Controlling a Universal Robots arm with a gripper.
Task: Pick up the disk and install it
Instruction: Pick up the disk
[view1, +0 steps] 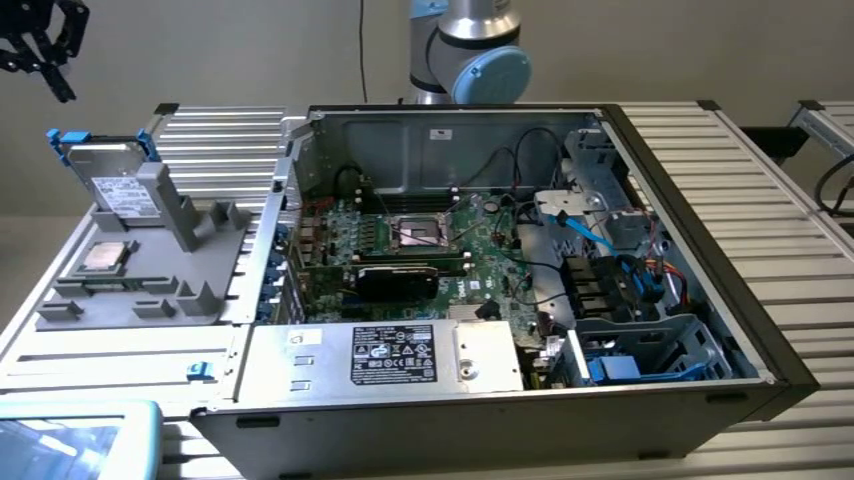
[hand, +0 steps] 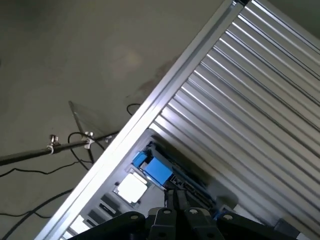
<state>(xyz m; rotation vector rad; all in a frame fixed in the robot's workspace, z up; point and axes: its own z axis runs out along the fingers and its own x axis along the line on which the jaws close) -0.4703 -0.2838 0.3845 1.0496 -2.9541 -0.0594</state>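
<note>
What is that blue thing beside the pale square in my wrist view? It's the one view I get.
Observer: It is the blue frame of the disk, which stands on edge in a grey holder.
Operator: Is the tool touching it?
Observer: No. In the exterior view the tool hangs high over it, clearly apart.
Operator: What else is on the table?
Observer: An open computer case lies on the holder's right in the exterior view, its green circuit board showing.
</note>
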